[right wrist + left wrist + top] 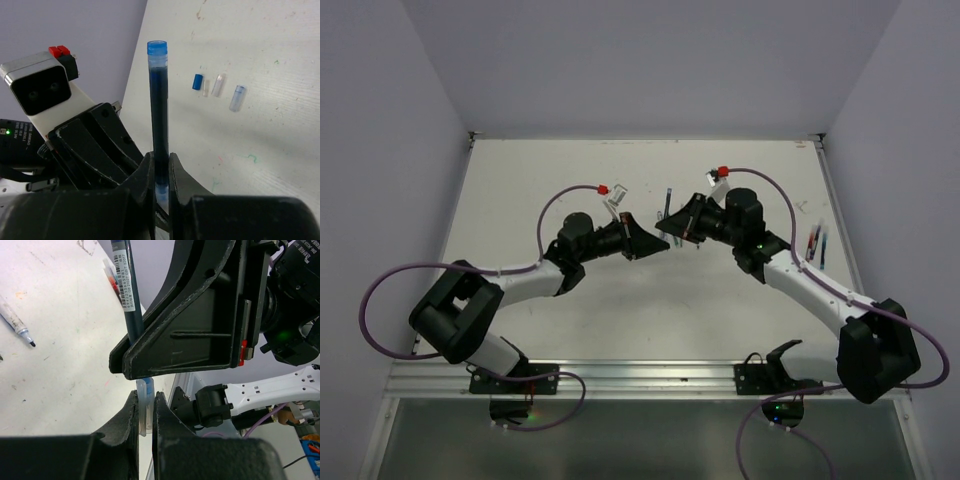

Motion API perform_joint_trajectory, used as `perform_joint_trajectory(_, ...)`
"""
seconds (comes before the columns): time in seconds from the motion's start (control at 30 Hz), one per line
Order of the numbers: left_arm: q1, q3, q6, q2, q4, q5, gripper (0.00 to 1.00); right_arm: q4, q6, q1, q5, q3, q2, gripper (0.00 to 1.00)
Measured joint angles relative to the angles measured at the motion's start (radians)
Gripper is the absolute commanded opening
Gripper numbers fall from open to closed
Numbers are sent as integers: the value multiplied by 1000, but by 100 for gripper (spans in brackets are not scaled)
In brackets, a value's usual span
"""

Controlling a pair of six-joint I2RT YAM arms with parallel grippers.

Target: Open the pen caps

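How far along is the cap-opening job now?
Done: four loose caps lie on the table. In hand: right gripper holds a blue pen, left gripper pinches its clear cap, apparently not yet off. Left: pens near the right edge, caps unclear.

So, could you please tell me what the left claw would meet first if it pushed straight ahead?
Most likely the right claw, close ahead, gripping the pen whose cap the left claw pinches.
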State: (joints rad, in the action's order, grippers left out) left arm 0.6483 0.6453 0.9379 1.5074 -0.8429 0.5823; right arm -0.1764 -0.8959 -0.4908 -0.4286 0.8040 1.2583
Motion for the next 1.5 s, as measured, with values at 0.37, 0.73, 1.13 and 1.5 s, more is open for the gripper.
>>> perform_joint_trajectory(0.37, -9, -41, 32, 0, -53, 8, 0, 2, 84, -18, 24, 8, 13, 0)
perform_joint_trajectory(0.73, 11, -252, 397, -3, -401, 273, 0, -254, 163, 10, -93, -14, -17, 0)
perform_joint_trajectory(1.13, -48, 2, -117, -351, 501, -256, 0, 261, 272, 98, 143, 252, 99, 0)
perform_joint_trajectory(1.5, -300, -56, -279, -434, 960, -849, 0, 620, 424, 249, 346, 354, 469, 0)
